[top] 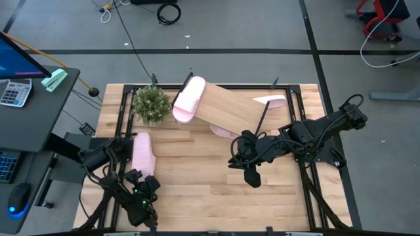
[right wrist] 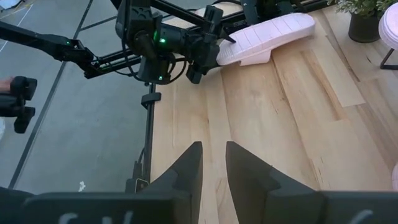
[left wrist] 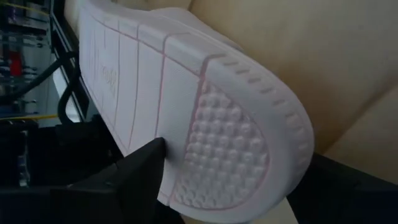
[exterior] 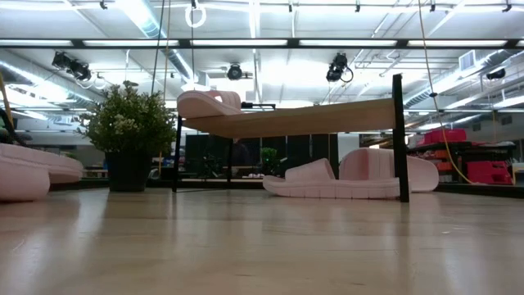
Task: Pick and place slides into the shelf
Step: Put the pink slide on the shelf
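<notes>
A pink slide (top: 142, 153) lies sole up on the table's left side, lengthwise from near to far. My left gripper (right wrist: 214, 53) is open at its near end, one finger on each side of the ribbed sole (left wrist: 205, 118). The shelf (top: 230, 108) slants across the far middle, and one slide (top: 188, 98) lies on its left end. Another slide (top: 223, 131) lies on the table under the shelf, and a third (top: 272, 100) by its far right. My right gripper (right wrist: 213, 168) hangs above the table's middle, fingers a narrow gap apart, nothing between them. My left gripper straddles the near end of the slide's sole (left wrist: 186, 186), coming from the table's near side and slanting down. One finger (left wrist: 143, 171) stands right at the sole's edge. I cannot tell whether either finger touches it. The slide lies propped on its strap, its sole raised off the table.
A potted plant (top: 151, 103) stands at the far left beside the shelf's left end. The shelf's black legs (exterior: 399, 139) reach down to the table. Bare wood (top: 210, 177) stretches across the near middle. A desk with a calculator (top: 14, 92) stands off the table's left.
</notes>
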Tool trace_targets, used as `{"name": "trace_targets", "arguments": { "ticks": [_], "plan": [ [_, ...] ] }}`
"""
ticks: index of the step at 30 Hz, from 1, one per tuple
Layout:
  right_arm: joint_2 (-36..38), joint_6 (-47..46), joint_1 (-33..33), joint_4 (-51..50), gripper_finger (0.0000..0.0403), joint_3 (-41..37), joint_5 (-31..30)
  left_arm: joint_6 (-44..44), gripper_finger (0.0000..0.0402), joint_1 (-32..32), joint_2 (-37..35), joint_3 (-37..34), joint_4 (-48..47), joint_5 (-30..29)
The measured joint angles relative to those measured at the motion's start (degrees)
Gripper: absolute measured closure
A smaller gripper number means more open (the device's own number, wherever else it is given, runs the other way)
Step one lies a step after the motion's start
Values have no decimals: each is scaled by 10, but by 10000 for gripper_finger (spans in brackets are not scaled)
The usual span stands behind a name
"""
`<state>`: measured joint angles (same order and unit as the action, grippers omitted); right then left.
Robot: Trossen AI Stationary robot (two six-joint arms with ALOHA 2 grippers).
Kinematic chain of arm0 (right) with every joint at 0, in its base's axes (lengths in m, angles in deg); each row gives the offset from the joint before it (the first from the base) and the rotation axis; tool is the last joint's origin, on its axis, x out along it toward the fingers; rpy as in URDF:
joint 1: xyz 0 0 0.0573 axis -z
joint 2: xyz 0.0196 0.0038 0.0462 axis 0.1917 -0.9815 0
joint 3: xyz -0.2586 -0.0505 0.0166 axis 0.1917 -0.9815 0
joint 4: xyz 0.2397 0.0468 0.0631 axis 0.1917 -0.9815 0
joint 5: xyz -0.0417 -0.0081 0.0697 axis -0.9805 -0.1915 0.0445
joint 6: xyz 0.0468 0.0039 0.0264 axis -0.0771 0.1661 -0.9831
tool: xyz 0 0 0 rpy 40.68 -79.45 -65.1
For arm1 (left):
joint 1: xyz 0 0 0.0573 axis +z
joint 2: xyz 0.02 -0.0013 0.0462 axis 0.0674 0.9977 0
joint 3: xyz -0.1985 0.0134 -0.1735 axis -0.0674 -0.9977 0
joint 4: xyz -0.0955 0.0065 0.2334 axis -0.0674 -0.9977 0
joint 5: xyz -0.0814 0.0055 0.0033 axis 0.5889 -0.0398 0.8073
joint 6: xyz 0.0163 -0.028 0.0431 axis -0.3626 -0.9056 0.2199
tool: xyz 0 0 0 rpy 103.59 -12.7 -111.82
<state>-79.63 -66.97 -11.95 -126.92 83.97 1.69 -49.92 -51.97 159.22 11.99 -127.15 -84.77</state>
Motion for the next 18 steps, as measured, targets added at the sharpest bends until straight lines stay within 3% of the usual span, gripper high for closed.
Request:
{"name": "trace_targets", "arguments": {
  "ticks": [5, 16, 18],
  "plan": [
    [0, 0, 0, 0, 325, 0, -2, -2, 154, 2, 0, -5, -8, 0],
    [0, 0, 0, 0, 325, 0, -11, -50, 346, 4, 0, -5, -47, 13],
    [0, 0, 0, 0, 325, 0, -11, -51, 359, 4, 0, 2, -55, 14]
  ]
}}
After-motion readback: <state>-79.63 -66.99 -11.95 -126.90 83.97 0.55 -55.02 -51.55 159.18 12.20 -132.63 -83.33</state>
